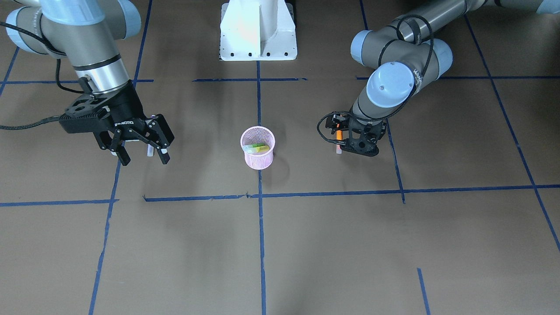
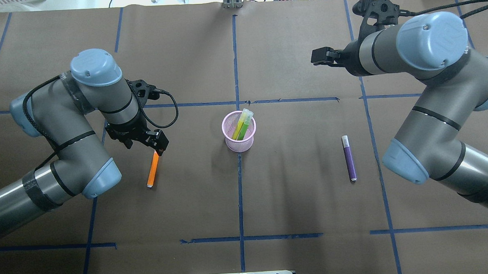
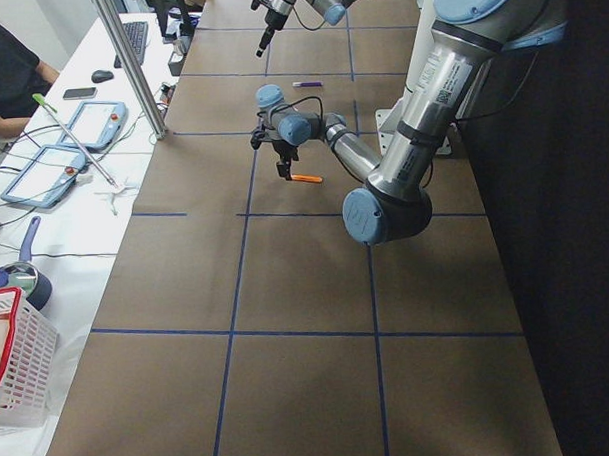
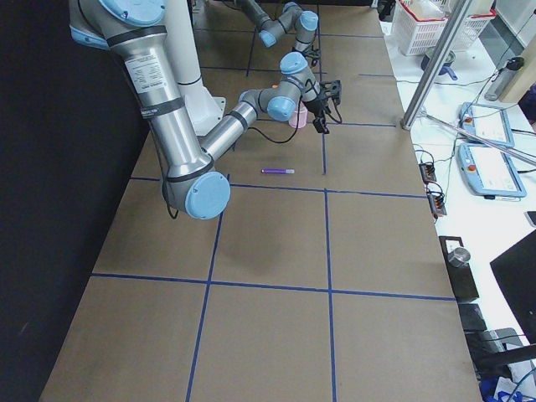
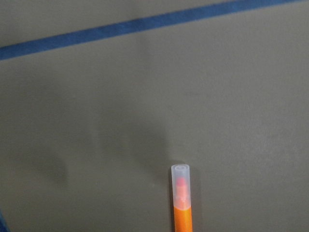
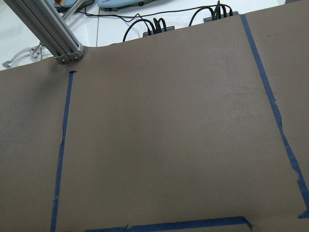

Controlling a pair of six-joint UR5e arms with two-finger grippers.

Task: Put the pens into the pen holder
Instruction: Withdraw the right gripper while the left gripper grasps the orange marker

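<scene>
The pink mesh pen holder (image 2: 239, 138) stands at the table's centre with a green pen (image 2: 247, 125) and a yellow-green one leaning inside it. An orange pen (image 2: 152, 170) lies flat to its left. My left gripper (image 2: 158, 147) points down over that pen's far, capped end (image 5: 181, 186); it is open and empty. A purple pen (image 2: 348, 159) lies flat to the holder's right. My right gripper (image 1: 144, 161) hangs open and empty above the table, beyond the purple pen.
Blue tape lines (image 2: 240, 203) grid the brown table. The white robot base (image 1: 258, 33) sits at the robot's edge. Past the far edge are an aluminium post (image 3: 129, 69), tablets (image 3: 91, 120), a white basket (image 3: 14, 363) and a seated person (image 3: 9, 68).
</scene>
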